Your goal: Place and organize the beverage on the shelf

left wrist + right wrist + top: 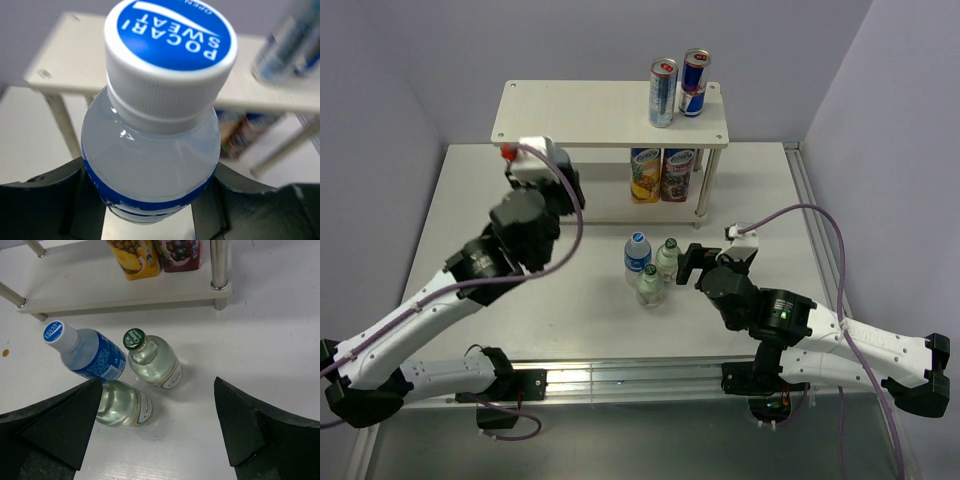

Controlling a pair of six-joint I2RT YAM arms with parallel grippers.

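My left gripper [560, 190] is shut on a Pocari Sweat bottle [155, 150] with a white and blue cap, held upright in front of the shelf's left half. The bottle is hidden in the top view. The shelf [580, 110] is a cream two-tier rack with silver legs; it also shows in the left wrist view [75, 65]. My right gripper [686, 263] is open and empty, just right of three bottles on the table: a second Pocari bottle [85, 352], a green-capped glass bottle [152, 360] and another glass bottle [125, 407] partly behind my left finger [60, 425].
Two cans [663, 92] stand on the right end of the shelf's top board. Two juice cartons [645, 175] stand on the right of the lower board [100, 290]. A silver shelf leg [220, 265] stands beyond the bottles. Purple walls close in the back and sides.
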